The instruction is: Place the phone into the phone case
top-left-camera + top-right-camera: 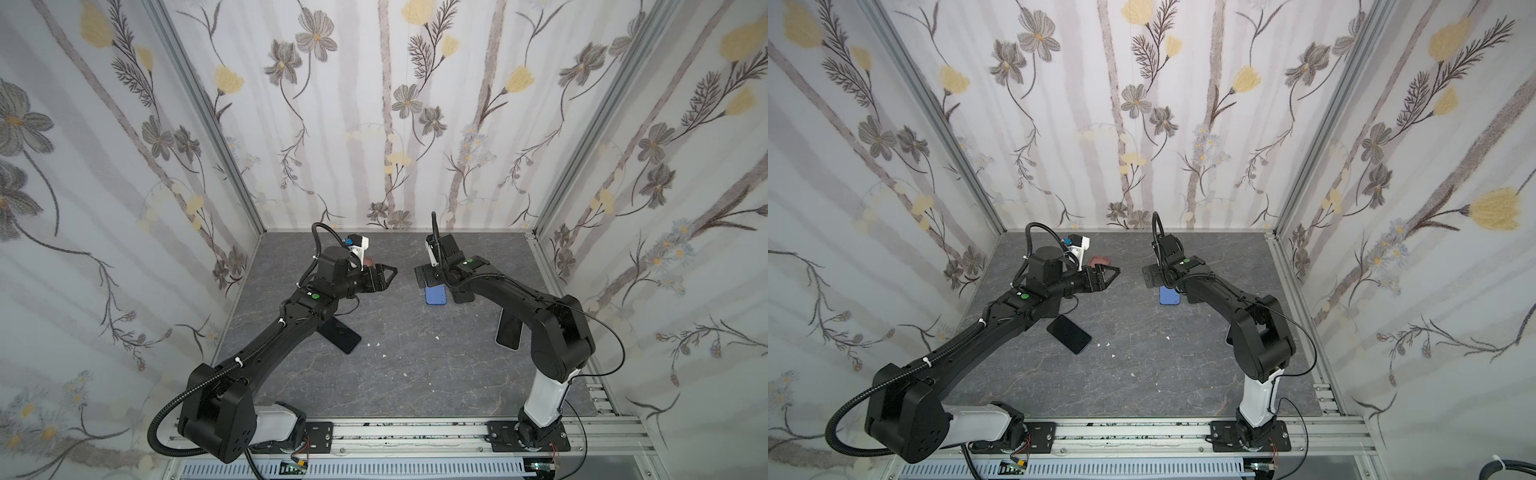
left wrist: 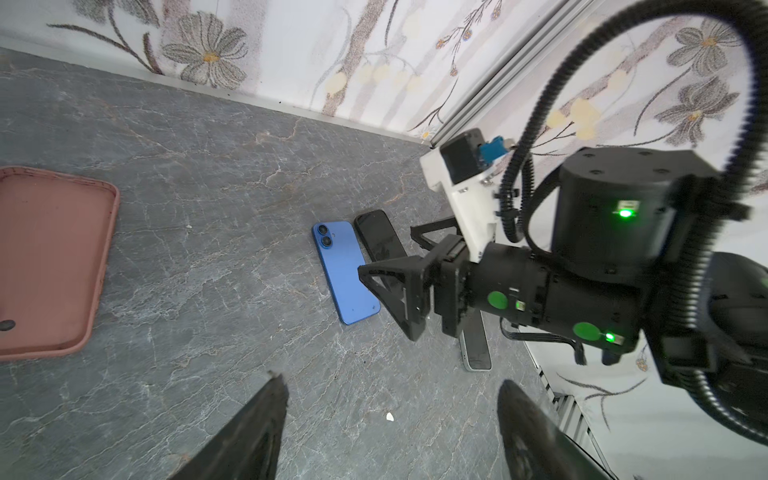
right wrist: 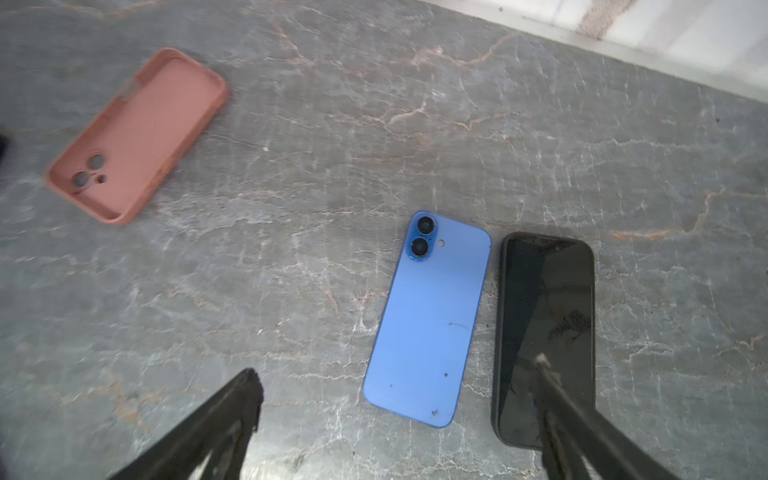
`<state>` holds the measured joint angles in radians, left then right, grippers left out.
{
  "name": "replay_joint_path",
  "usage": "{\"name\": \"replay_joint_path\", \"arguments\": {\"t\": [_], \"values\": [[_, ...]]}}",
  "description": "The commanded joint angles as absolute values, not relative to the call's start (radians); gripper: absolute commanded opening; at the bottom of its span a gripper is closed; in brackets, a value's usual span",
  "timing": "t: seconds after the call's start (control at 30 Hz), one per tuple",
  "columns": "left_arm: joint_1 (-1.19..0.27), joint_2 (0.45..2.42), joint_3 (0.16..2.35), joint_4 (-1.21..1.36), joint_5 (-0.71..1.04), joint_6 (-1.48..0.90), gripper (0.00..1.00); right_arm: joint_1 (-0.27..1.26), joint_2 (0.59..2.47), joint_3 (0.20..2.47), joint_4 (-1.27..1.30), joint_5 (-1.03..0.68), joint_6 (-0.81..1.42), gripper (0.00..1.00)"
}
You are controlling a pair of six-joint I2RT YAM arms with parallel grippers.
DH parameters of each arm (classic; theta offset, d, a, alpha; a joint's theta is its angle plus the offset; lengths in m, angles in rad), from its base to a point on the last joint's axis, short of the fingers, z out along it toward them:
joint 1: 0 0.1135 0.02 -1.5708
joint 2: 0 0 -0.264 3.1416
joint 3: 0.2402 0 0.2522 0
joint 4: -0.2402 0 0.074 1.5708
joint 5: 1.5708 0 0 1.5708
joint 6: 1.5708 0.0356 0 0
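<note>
Both jaws gape empty; blue phone [image 3: 428, 320] lies just beside black phone [image 3: 544, 299], edges not touching, open bench [image 3: 291, 270] between it and case [image 3: 137, 133] near the back edge.

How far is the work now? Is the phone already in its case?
Nothing is finished yet. The pink case lies empty on the table, apart from the blue phone. Nothing is in hand: the right gripper hangs over that phone, jaws open. Picking up and inserting remain.
</note>
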<state>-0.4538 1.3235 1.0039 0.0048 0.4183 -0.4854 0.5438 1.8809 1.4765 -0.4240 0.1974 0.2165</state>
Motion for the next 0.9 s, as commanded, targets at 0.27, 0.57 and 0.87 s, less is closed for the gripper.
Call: {"name": "replay_joint_path", "arguments": {"t": [0.27, 0.57, 0.87], "values": [[-0.433, 1.263, 0.982, -0.035, 0.360, -0.435, 0.80, 0.496, 2.093, 1.583, -0.532, 0.183, 0.403, 1.00], [-0.424, 1.262, 0.960, -0.038, 0.354, -0.435, 0.80, 0.481, 2.175, 1.580, -0.530, 0.095, 0.421, 0.94], [-0.416, 1.235, 0.954, -0.037, 0.342, -0.437, 0.80, 0.469, 2.218, 1.583, -0.545, 0.060, 0.426, 0.70]]}}
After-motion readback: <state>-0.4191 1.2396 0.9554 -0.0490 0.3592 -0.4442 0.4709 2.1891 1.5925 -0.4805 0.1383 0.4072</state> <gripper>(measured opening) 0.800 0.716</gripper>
